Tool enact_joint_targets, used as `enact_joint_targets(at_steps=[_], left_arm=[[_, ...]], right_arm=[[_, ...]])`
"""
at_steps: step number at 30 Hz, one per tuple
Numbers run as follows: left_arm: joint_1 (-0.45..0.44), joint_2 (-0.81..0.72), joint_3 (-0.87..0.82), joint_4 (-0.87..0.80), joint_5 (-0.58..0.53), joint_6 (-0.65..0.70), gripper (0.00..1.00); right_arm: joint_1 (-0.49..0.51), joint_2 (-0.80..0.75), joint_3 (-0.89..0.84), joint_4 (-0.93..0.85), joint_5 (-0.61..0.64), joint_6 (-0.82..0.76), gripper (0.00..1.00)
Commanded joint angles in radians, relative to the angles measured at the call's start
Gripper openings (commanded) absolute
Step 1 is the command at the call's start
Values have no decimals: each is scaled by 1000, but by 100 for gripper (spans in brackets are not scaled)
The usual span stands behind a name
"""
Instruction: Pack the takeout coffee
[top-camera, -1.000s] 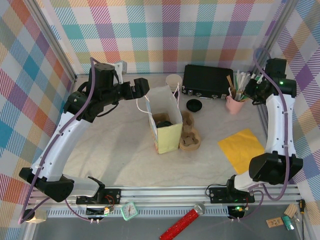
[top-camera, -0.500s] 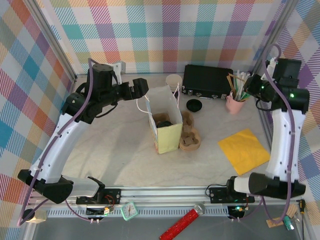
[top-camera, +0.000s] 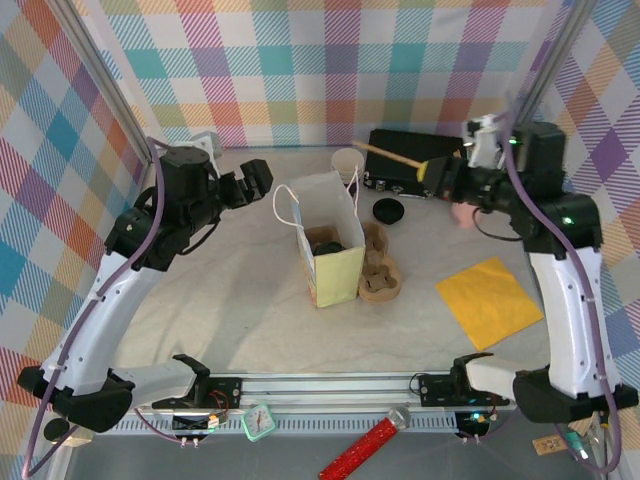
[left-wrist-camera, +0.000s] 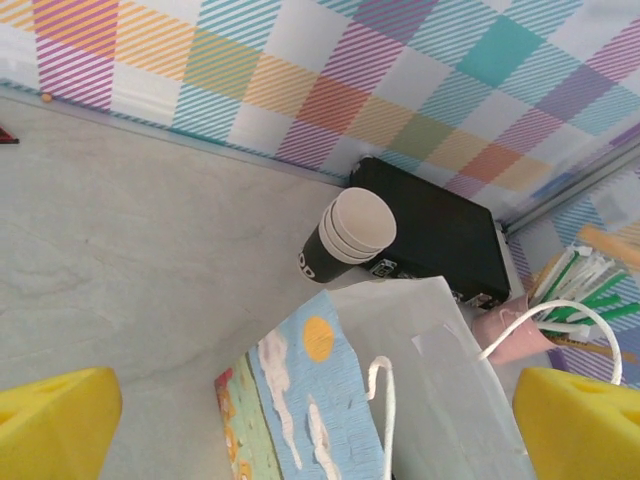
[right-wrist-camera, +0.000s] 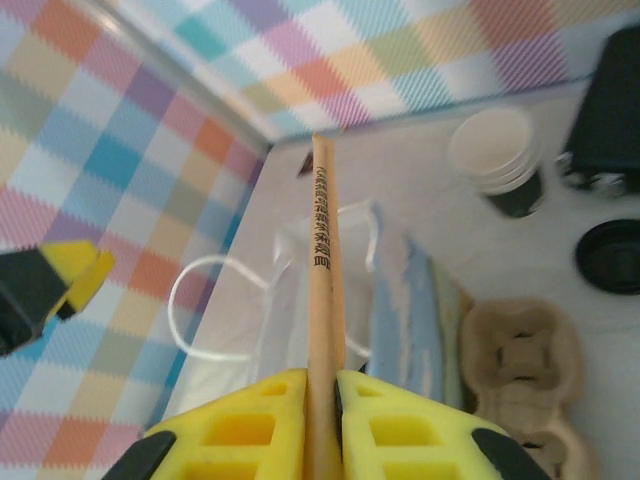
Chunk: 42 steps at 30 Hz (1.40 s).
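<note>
A paper bag (top-camera: 330, 240) with a sky-and-clouds print stands open at mid-table. Inside its top lies a dark round shape (top-camera: 325, 244), apparently the black lid of the takeout coffee. My right gripper (top-camera: 437, 172) hovers right of the bag, above the black box, shut on a wooden chopstick (top-camera: 390, 155) that points left toward the bag. In the right wrist view the chopstick sticks out from between the yellow fingers (right-wrist-camera: 250, 425) over the bag (right-wrist-camera: 400, 300). My left gripper (top-camera: 255, 180) hangs open left of the bag (left-wrist-camera: 330, 400), holding nothing.
Stacked lidless paper cups (top-camera: 348, 160) stand behind the bag, beside a black box (top-camera: 415, 165). A loose black lid (top-camera: 388, 210) and a cardboard cup carrier (top-camera: 378, 270) lie right of the bag. A pink utensil cup (top-camera: 462, 215) and a yellow napkin (top-camera: 490, 300) sit further right.
My right arm has lifted the chopstick out of the pink cup and swung left toward the bag. My left arm has drawn back to the left, away from the bag.
</note>
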Motion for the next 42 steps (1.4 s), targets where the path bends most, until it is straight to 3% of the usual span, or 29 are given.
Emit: enact_joint_targets(at_steps=[1, 5, 10, 24, 27, 29, 33, 35, 37, 42], left_arm=[[10, -32, -24, 5, -40, -27, 100], [11, -68, -54, 4, -57, -34, 100], [11, -86, -68, -3, -62, -35, 100], [10, -100, -93, -16, -47, -43, 100], [11, -107, -99, -18, -49, -44, 100], [11, -108, -101, -19, -51, -44, 100], [11, -99, -100, -18, -47, -41, 100], [11, -90, -99, -12, -44, -38, 100], [11, -81, -97, -7, -42, -38, 100], [12, -59, -90, 4, -25, -34, 100]], right_arm=[[148, 43, 51, -38, 111, 5, 16], [299, 82, 65, -115, 282, -35, 16], [378, 129, 70, -195, 396, -53, 16], [510, 372, 149, -86, 458, -91, 19], [532, 427, 182, -93, 445, -97, 25], [537, 454, 205, -110, 427, -101, 45], [539, 454, 244, -158, 470, -116, 60], [539, 429, 242, -156, 497, -125, 62], [538, 406, 235, -147, 518, -139, 56], [537, 398, 260, -162, 557, -141, 58]])
